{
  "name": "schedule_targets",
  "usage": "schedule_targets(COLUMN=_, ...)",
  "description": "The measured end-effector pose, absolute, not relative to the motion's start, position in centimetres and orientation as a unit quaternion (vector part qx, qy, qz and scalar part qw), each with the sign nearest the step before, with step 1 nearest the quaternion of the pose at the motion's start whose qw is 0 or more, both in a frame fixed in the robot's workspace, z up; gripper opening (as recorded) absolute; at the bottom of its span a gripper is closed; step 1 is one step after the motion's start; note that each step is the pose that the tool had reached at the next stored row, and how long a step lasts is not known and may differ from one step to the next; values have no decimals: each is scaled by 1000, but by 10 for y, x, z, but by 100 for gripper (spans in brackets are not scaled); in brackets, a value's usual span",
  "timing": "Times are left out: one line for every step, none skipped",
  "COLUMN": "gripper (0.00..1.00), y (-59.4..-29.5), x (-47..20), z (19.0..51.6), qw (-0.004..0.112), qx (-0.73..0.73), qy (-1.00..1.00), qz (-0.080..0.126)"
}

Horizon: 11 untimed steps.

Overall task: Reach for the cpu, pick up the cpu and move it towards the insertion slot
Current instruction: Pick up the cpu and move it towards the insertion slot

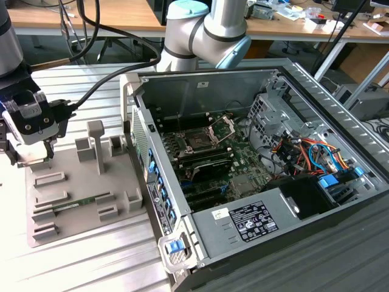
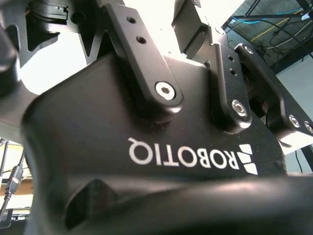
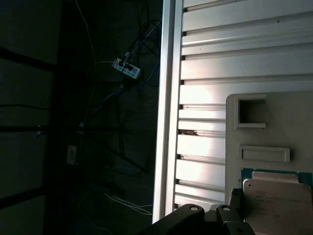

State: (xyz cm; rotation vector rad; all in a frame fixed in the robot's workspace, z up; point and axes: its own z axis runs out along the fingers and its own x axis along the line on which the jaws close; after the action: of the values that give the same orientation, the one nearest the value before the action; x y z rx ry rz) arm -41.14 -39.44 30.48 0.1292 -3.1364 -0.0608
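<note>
Wooden desks (image 1: 121,15), ribbed metal tabletop (image 1: 91,267), dark floor (image 3: 49,147)

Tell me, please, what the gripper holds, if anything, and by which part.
The gripper holds the cpu above the grey tray, by its edges.

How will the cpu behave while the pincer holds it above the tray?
Probably rigid: the cpu reads as a flat metal-topped plate on a green board. Likely slick, since its lid looks smooth and catches light. It is held flat above the pale tray, so it should not roll, but its thin edge may offer little grip.
</note>
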Motion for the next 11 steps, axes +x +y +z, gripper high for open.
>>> schedule_targets(gripper=55, y=-394, x=-411, z=305, qw=1, qx=41, qy=-999, qz=-19)
schedule_targets(gripper=55, y=-394, x=-411, z=305, qw=1, qx=41, qy=-999, qz=-19)
schedule_targets(gripper=55, y=-394, x=-411, z=306, qw=1, qx=41, qy=-999, qz=-19)
schedule_targets(gripper=55, y=-394, x=-411, z=306, qw=1, qx=41, qy=-999, qz=-19)
schedule_targets(gripper=55, y=-394, x=-411, z=306, qw=1, qx=41, qy=-999, qz=-19)
schedule_targets(gripper=55, y=-394, x=-411, z=307, qw=1, qx=41, qy=-999, qz=-19)
schedule_targets(gripper=55, y=-394, x=-411, z=307, qw=1, qx=41, qy=-999, qz=-19)
schedule_targets(gripper=55, y=-394, x=-411, z=307, qw=1, qx=41, qy=-999, qz=-19)
schedule_targets(gripper=55, y=-394, x=-411, z=308, qw=1, qx=41, qy=-999, qz=-19)
schedule_targets(gripper=55, y=-394, x=-411, z=308, qw=1, qx=41, qy=-999, qz=-19)
schedule_targets(gripper=55, y=-394, x=-411, z=308, qw=1, qx=41, qy=-999, qz=-19)
